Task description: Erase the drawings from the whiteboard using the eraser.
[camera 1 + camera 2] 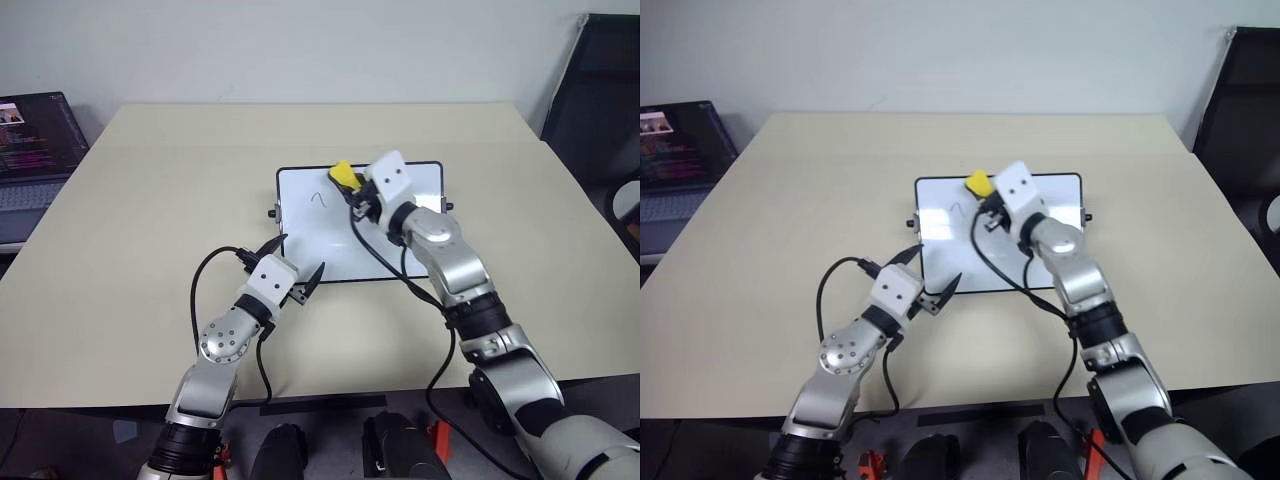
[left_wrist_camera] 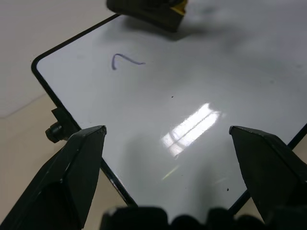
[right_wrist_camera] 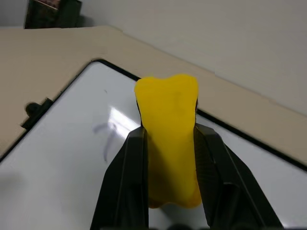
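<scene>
Sitting pinched in right pincer [image 3: 168, 158]: eraser [image 3: 170, 129], above whiteboard [image 3: 62, 182].

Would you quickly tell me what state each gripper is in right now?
Left gripper: open, empty, at the whiteboard's near left corner.
Right gripper: shut on the eraser, above the whiteboard.

**A beige desk in a plain room**

A wide beige desk [image 1: 150, 250] stood against a pale, bare wall [image 1: 300, 50]. Off its left side an open laptop [image 1: 35, 140] showed a dark screen with coloured text. At the far right a dark chair back [image 1: 600, 90] leaned near the corner. Soft overhead light fell evenly.
</scene>
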### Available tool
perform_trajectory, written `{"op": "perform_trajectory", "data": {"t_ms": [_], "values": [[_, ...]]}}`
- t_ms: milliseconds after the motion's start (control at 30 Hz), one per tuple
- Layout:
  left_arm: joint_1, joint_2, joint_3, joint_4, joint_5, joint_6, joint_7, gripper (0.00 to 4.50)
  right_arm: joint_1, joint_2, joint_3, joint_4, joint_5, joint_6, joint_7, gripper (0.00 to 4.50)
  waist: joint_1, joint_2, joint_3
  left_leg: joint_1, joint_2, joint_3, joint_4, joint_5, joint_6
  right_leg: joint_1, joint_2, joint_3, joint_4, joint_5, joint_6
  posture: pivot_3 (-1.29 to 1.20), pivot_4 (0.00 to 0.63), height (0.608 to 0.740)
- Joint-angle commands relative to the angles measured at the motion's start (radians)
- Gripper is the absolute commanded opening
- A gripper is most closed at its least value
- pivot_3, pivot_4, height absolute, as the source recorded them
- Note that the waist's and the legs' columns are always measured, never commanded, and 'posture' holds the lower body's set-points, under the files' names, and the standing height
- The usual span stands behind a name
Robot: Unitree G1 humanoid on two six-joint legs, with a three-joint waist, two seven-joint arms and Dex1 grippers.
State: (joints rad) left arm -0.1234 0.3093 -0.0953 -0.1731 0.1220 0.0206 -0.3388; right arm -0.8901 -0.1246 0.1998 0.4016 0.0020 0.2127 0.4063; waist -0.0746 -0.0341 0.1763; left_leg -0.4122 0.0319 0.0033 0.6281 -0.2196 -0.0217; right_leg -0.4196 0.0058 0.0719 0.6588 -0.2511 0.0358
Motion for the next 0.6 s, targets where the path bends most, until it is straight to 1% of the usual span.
{"op": "perform_trajectory", "data": {"t_ms": [33,67,167,233,400,500,600], "values": [[-0.019,0.007,0.031,-0.033,-0.008,0.000,0.015,4.50,-0.072,0.007,0.043,0.125,-0.071,-0.036,0.002,0.99,0.002,0.000,0.000,-0.001,0.000,0.000,0.000,0.000,0.000,-0.001,0.000,0.000,0.000,0.000,-0.001,0.00,0.150,0.740],[-0.021,0.008,0.032,-0.031,-0.007,-0.001,0.015,4.50,-0.081,0.010,0.052,0.153,-0.083,-0.035,0.003,0.99,0.004,0.000,0.000,-0.002,0.000,0.000,0.000,0.000,0.000,-0.001,0.000,-0.001,0.000,0.002,-0.004,0.00,0.150,0.740],[-0.026,0.008,0.034,-0.027,-0.006,-0.002,0.013,4.50,-0.088,0.013,0.073,0.187,-0.109,-0.055,0.021,0.99,0.010,-0.001,-0.001,-0.002,-0.001,0.000,0.001,0.000,0.000,-0.001,-0.002,-0.001,0.000,0.003,-0.004,0.00,0.150,0.740],[-0.028,0.009,0.038,-0.030,-0.005,0.000,0.017,4.50,-0.059,0.017,0.084,0.163,-0.116,-0.025,0.038,0.99,0.009,-0.001,-0.001,-0.002,-0.001,0.000,0.001,0.000,0.000,-0.001,-0.003,0.000,0.000,0.003,-0.004,0.00,0.150,0.740],[-0.028,0.005,0.038,-0.034,-0.006,0.004,0.024,4.50,0.045,0.005,0.123,0.017,-0.129,0.065,0.089,0.99,0.012,-0.001,-0.001,0.000,-0.001,0.000,0.002,0.001,0.001,0.000,-0.003,-0.001,0.003,0.002,-0.003,0.00,0.150,0.740],[-0.030,0.004,0.034,-0.030,-0.008,0.004,0.025,4.50,0.102,-0.010,0.155,-0.086,-0.124,0.119,0.141,0.99,0.013,-0.001,-0.002,0.001,-0.001,0.000,0.002,0.002,0.002,0.000,-0.003,-0.001,0.004,0.000,0.000,0.00,0.150,0.740],[-0.039,0.004,0.032,-0.019,-0.011,0.003,0.024,4.50,0.108,-0.020,0.151,-0.099,-0.130,0.133,0.139,0.99,0.014,-0.001,-0.001,0.001,-0.001,-0.001,0.002,0.002,0.002,0.000,-0.003,0.000,0.004,0.000,0.000,0.00,0.150,0.740]]}}
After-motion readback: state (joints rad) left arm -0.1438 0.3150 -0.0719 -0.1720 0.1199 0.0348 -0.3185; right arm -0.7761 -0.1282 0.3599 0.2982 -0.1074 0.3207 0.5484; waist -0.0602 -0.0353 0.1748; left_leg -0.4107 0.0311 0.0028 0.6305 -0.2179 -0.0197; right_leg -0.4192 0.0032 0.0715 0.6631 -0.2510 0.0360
